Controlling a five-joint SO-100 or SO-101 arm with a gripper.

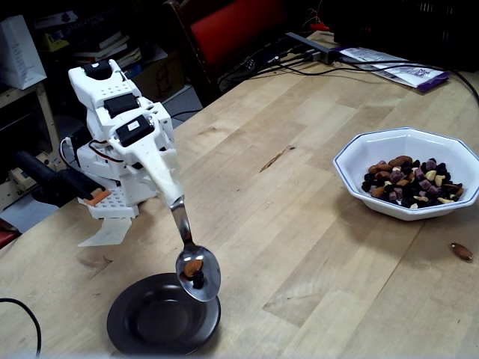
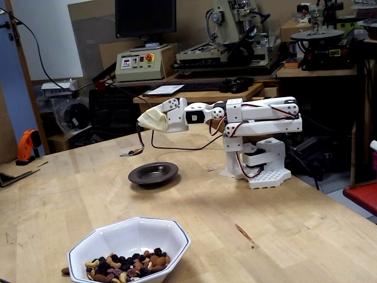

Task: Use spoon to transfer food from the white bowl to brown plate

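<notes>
The white arm's gripper (image 1: 173,196) (image 2: 144,124) is shut on the handle of the silver spoon (image 1: 196,271) (image 2: 132,151). The spoon hangs down with its oval bowl just above the brown plate (image 1: 150,329) (image 2: 154,173), over the plate's right part in a fixed view. A brown almond and a dark fruit piece of the food (image 1: 194,269) lie in the spoon. The white bowl (image 1: 374,149) (image 2: 123,233) stands apart on the wooden table, holding a heap of food (image 1: 412,182) (image 2: 123,266). The plate's well looks bare.
One loose almond (image 1: 462,251) lies on the table near the white bowl. The arm's base (image 2: 259,168) stands at the table edge. Cables and papers (image 1: 389,67) lie at the far corner. Behind the table stand machines and a monitor (image 2: 145,17).
</notes>
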